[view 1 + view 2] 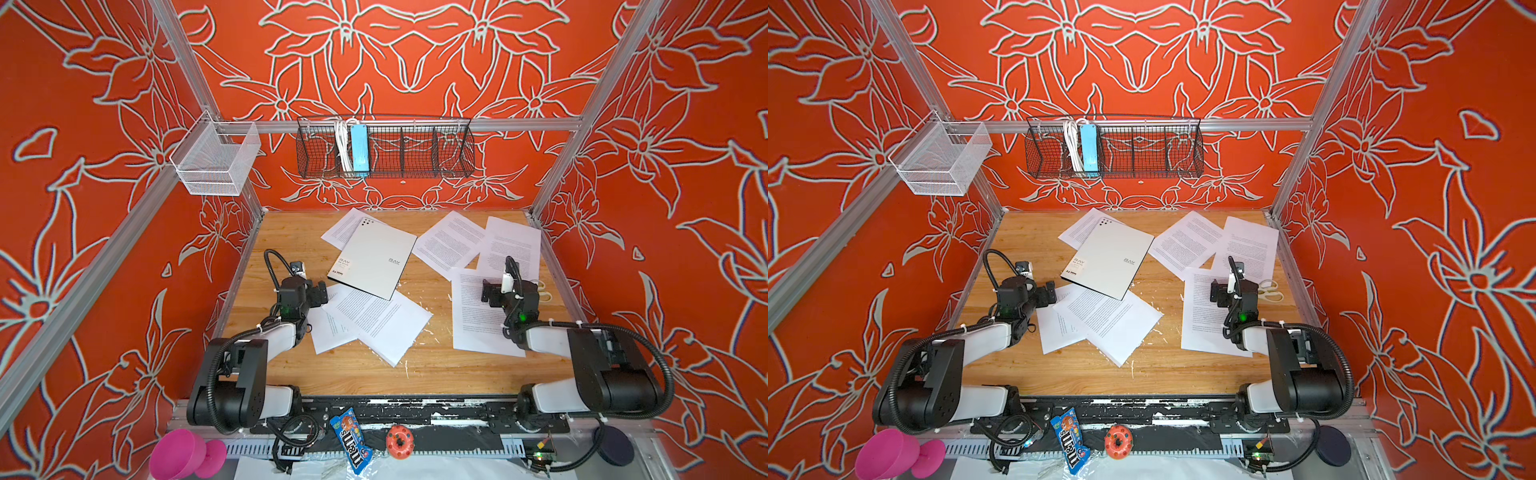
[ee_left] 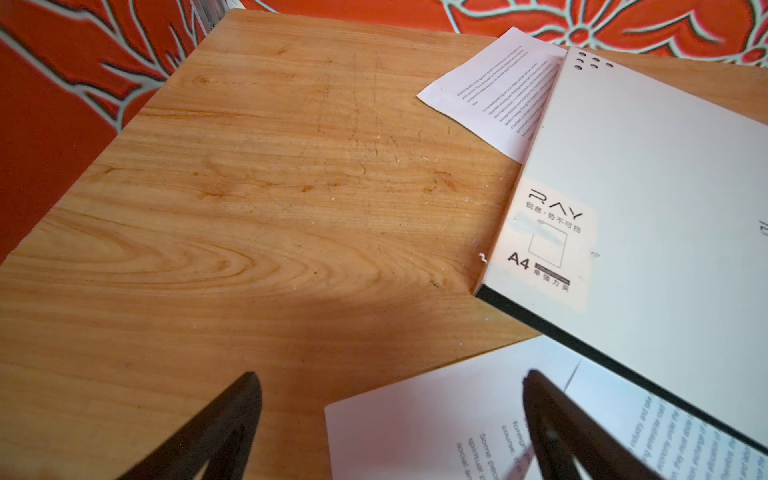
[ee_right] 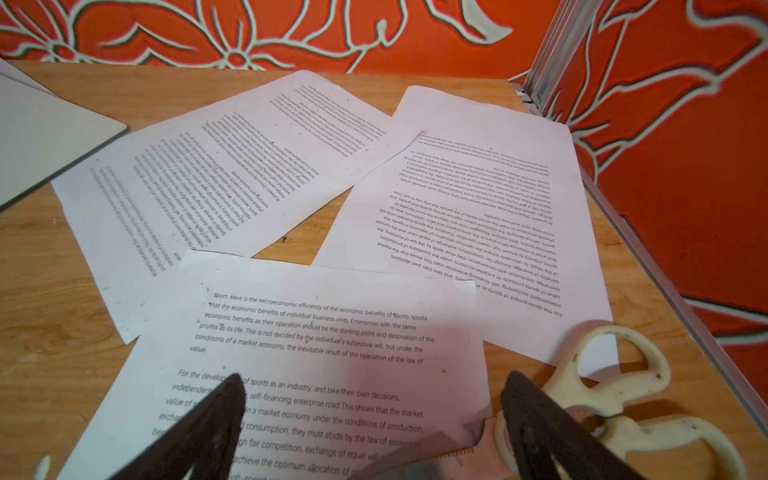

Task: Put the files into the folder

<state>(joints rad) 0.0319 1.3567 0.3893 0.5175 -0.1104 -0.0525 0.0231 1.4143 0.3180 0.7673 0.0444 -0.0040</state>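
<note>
The left hand (image 2: 390, 376) and right hand (image 3: 374, 376) hover spread and empty. The files (image 1: 376, 322) lie scattered on the tabletop (image 1: 286, 237) around and partly under the closed folder (image 1: 372, 259). Thin, limp and light, they likely want pinching at a free corner.

Closed grey folder (image 1: 371, 257) lies flat among scattered files (image 1: 451, 243).
</note>
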